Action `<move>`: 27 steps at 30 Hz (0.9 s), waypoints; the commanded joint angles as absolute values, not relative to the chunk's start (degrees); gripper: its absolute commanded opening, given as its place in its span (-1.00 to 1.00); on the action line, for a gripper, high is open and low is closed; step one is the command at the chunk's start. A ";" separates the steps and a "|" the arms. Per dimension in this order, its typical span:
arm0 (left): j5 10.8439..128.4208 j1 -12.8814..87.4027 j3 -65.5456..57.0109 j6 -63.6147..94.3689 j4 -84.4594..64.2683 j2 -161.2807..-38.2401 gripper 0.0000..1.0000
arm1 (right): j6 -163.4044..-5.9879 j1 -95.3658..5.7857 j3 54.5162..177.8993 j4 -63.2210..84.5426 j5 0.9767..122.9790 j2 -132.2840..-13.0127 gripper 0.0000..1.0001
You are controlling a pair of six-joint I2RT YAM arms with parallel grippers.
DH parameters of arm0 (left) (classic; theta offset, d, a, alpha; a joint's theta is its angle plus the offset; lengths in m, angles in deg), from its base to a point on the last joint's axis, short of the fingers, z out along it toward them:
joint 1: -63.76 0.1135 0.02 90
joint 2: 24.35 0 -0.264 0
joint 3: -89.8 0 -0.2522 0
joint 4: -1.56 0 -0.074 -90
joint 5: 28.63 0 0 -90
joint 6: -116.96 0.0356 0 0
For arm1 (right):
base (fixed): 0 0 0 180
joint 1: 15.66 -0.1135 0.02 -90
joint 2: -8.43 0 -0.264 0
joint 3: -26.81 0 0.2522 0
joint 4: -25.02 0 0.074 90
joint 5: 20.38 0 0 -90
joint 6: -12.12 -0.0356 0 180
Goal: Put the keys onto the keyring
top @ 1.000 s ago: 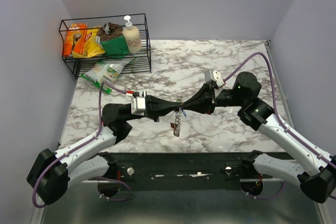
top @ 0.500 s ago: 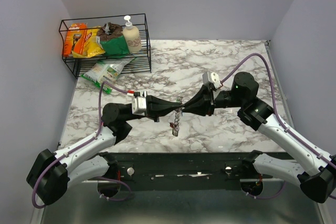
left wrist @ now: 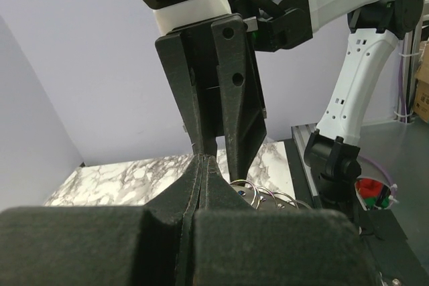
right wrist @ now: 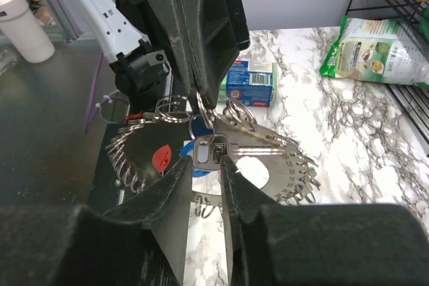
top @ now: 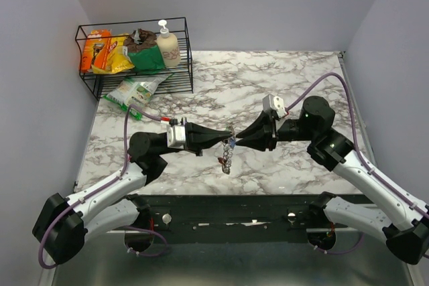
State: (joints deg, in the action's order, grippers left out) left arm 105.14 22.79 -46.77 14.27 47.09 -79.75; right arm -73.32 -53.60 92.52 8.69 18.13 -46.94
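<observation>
The keyring [right wrist: 295, 162] is suspended above the table [right wrist: 348, 138], directly below the left claw [left wrist: 203, 165]. This claw is closed on one of the small wire loops at the keyring's toothed rim. A red-headed key [right wrist: 161, 159] and a blue-headed key [right wrist: 196, 169] appear to be attached to the keyring already.

A silver key [right wrist: 234, 149] has its head between the parted fingers of the right claw [right wrist: 206, 160], just beneath the tip of the left claw. Contact between this key and the pinched loop cannot be confirmed.

The step in hand is judged to be the release of the silver key from the right claw. For the next move, the right claw must be opened further and backed away from the keyring. The left claw is to be kept steady throughout.
</observation>
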 commanded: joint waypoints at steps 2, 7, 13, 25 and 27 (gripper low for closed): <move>107.25 22.45 -43.48 16.94 45.11 -77.18 -1.00 | -72.61 -53.98 90.06 9.41 23.30 -41.23 -0.24; 107.87 22.54 -43.39 17.81 42.65 -76.30 -1.00 | -72.34 -53.98 89.27 9.59 25.67 -38.77 -0.21; 107.95 22.54 -43.39 18.69 41.24 -75.60 -1.00 | -72.43 -53.98 88.39 10.11 26.99 -37.09 -0.18; 107.69 22.54 -42.95 19.66 39.83 -75.59 -1.00 | -73.31 -53.98 87.68 10.73 27.34 -37.71 -0.05; 107.43 22.54 -42.95 20.10 39.22 -75.77 -1.00 | -73.31 -53.98 87.33 12.21 27.96 -37.80 0.00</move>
